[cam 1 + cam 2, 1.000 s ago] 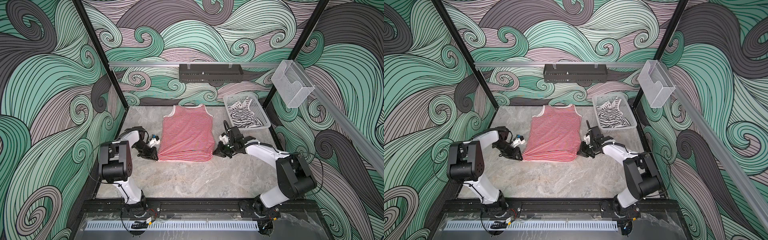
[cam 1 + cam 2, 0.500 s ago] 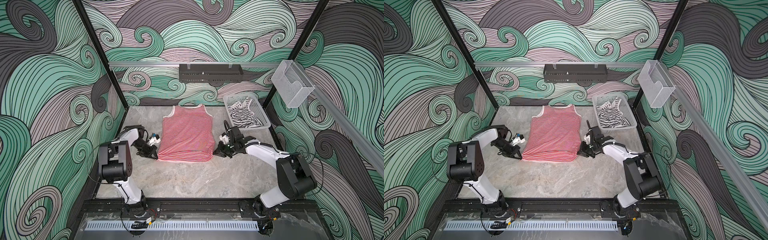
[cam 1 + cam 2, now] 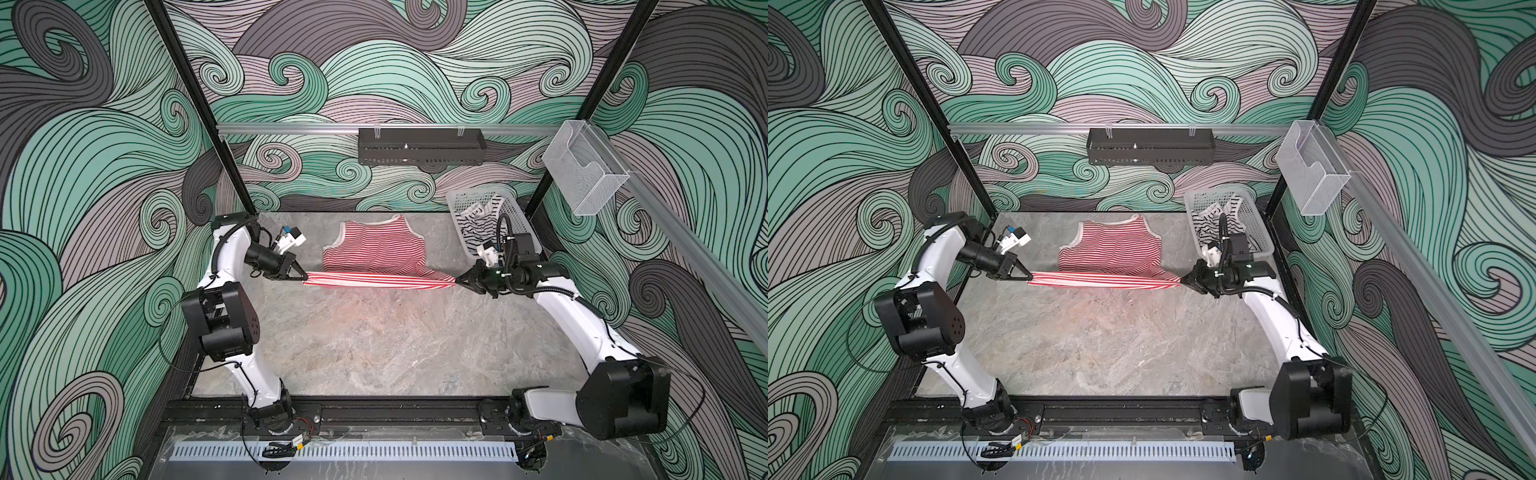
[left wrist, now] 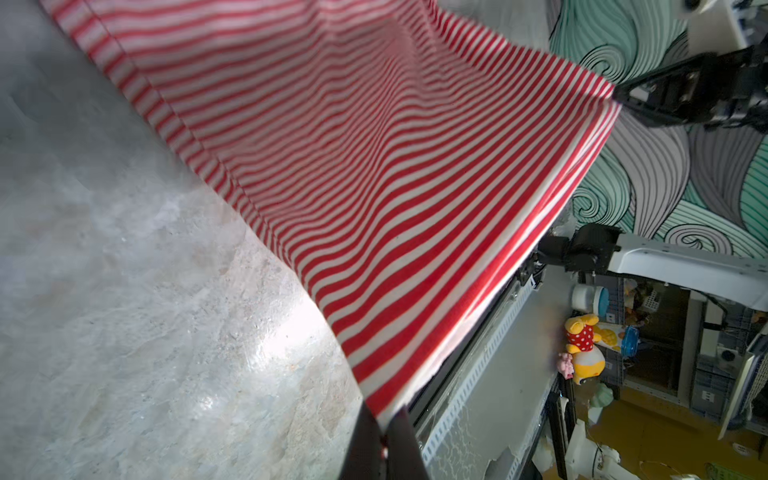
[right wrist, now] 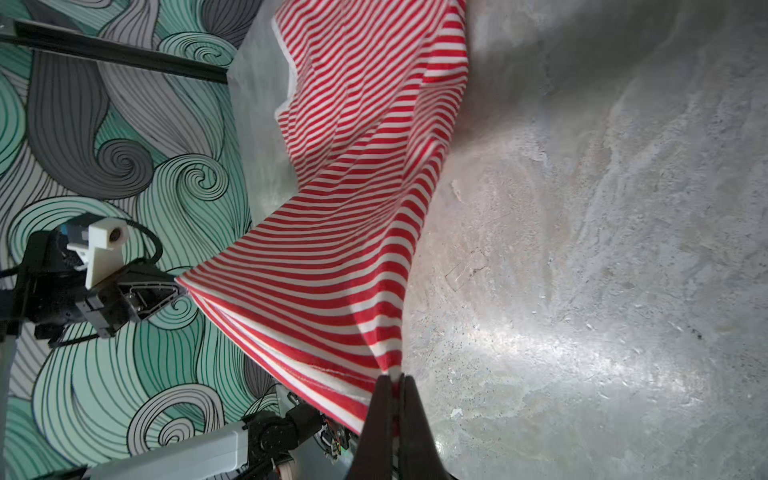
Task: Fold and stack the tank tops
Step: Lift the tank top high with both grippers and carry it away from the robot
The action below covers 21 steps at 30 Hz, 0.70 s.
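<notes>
While I watch in both top views, my left gripper [image 3: 305,275] sits well to the left of the basket [image 3: 461,201], jaws clamped on one hem corner of the red-and-white tank top [image 3: 374,249]. The hem hangs taut above the table [image 3: 374,345], and the strap end lies flat, left of the basket. My right gripper [image 3: 457,281], just in front of the basket, pinches the opposite hem corner. The black-striped tank top [image 3: 471,226] lies inside the basket.

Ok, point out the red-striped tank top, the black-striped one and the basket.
red-striped tank top [image 3: 376,249], in a top view, chest part lying flat
black-striped tank top [image 3: 473,225], in a top view, bunched middle
basket [image 3: 465,198], in a top view, perforated back wall
</notes>
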Available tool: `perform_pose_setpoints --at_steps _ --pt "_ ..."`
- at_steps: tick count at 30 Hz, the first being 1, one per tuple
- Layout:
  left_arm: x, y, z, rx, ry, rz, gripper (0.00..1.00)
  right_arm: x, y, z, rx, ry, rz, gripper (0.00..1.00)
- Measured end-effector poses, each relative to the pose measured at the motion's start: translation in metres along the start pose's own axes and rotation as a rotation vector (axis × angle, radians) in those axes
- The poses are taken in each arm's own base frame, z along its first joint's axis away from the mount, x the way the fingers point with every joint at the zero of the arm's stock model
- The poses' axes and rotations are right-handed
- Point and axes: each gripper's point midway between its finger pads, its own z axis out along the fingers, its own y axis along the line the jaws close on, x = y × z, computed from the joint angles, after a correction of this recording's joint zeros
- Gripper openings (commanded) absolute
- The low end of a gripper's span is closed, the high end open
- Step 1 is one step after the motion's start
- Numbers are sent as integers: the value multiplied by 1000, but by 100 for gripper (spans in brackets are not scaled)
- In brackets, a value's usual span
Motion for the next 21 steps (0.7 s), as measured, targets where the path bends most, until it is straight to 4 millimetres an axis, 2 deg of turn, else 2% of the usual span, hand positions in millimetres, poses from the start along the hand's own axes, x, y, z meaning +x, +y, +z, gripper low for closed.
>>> perform_pose_setpoints --at_steps 3,7,11,13,17,21 --pt "-31 -12 -28 -19 -110 78 0 -7 36 -25 -78 -31 -49 0" --pt "-52 -40 -58 -46 -215 166 0 -17 88 -68 -164 -111 -135 0" --pt "-71 -74 -94 -102 -325 251 0 -19 140 -121 -237 -204 -234 0" --pt "-77 -97 -115 -137 -390 298 0 -17 168 -153 -272 -255 -293 0" --pt "-75 -152 -155 -212 -518 400 0 -5 204 -200 -311 -328 -373 0" --pt "-56 -211 -187 -271 -643 477 0 10 230 -240 -332 -391 -439 0"
